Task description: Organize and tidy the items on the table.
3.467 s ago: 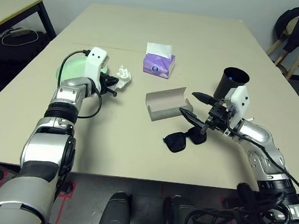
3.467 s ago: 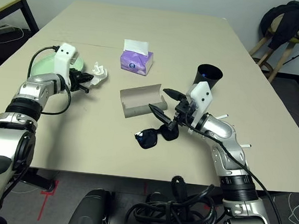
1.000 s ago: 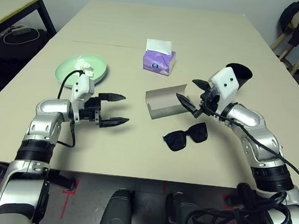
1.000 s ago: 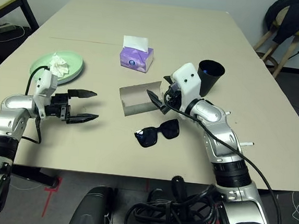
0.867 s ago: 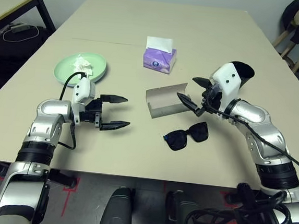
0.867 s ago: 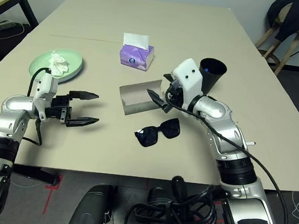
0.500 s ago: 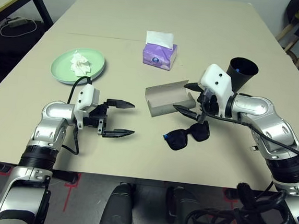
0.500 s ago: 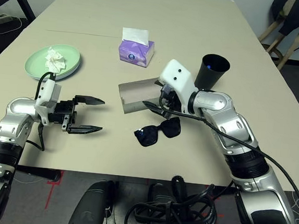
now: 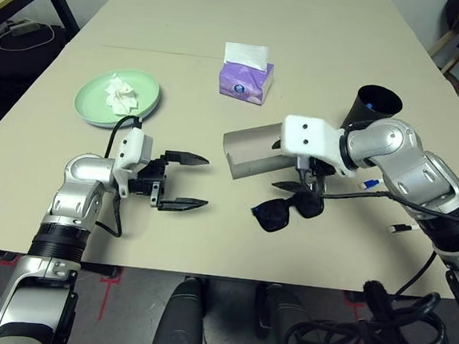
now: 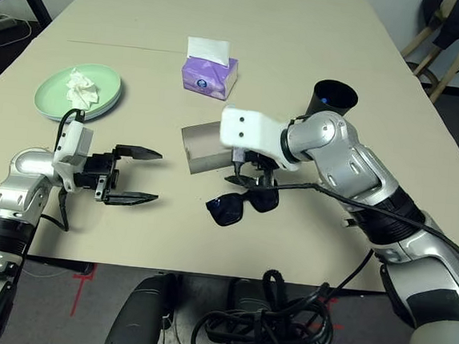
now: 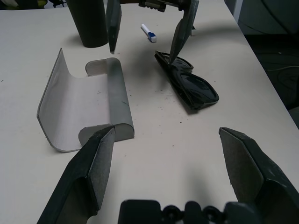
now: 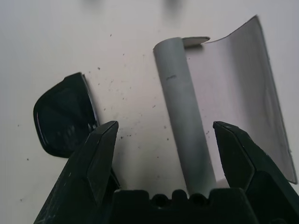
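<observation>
Sunglasses (image 9: 287,210) lie on the desk (image 9: 208,234) just near of the open grey case (image 9: 251,152). Right tool (image 10: 252,176) hangs spread above both, empty. Left tool (image 9: 182,181) open, idle. Risk: closing off-centre would catch the case edge or knock the glasses aside.

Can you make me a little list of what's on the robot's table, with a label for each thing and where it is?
table: pale beige table
plate: green plate, far on the robot's left
tissue: crumpled white tissue lying on the plate
tissue box: purple tissue box, in the middle, farther back
glasses case: grey glasses case, open and empty
sunglasses: black sunglasses, lying just in front of the case
cup: black cup, on the robot's right
left pincer: left pincer open, holding nothing
right pincer: right pincer open, above the sunglasses
</observation>
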Available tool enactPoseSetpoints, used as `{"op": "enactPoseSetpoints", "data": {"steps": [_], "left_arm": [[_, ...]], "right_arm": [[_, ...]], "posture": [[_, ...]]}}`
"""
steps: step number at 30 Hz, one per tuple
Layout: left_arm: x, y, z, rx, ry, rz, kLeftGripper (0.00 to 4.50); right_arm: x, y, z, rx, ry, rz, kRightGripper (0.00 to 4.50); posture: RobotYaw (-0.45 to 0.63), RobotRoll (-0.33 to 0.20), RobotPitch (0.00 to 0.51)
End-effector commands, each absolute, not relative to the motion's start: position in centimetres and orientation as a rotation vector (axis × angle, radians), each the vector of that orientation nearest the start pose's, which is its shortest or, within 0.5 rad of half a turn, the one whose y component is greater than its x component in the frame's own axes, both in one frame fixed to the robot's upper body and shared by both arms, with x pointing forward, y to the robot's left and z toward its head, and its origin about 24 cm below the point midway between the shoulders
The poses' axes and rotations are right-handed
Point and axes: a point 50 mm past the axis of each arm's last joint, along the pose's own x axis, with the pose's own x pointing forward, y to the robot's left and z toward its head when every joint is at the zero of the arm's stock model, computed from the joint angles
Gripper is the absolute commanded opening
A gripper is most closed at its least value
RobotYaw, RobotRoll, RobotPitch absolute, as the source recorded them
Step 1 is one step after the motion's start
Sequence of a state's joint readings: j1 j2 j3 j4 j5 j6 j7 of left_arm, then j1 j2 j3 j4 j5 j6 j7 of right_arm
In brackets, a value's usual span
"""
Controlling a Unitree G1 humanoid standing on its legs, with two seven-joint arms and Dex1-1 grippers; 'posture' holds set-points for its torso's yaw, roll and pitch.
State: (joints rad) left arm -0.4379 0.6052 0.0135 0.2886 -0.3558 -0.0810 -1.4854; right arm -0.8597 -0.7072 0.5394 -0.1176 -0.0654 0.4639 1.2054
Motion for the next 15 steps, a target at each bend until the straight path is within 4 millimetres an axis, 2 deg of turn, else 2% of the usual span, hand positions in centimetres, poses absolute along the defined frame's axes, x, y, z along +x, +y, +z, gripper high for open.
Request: {"op": "enactPoseSetpoints", "data": {"steps": [1, 5, 15], "left_arm": [[28.4, 20.7, 12.9, 0.377, -0.043, -1.42, 4.49], [28.4, 20.7, 13.0, 0.379, -0.044, -1.42, 4.49], [28.1, 20.2, 13.4, 0.398, -0.068, -1.472, 4.49]], "right_arm": [[30.0, -10.4, 19.3, -1.211, 0.278, 1.328, 4.5], [30.1, -10.4, 19.0, -1.257, 0.353, 1.308, 4.5], [29.4, -9.4, 20.6, -1.244, 0.49, 1.383, 4.5]], "posture": [[0.12, 0.0, 0.178], [0.12, 0.0, 0.181], [0.11, 0.0, 0.18]]}}
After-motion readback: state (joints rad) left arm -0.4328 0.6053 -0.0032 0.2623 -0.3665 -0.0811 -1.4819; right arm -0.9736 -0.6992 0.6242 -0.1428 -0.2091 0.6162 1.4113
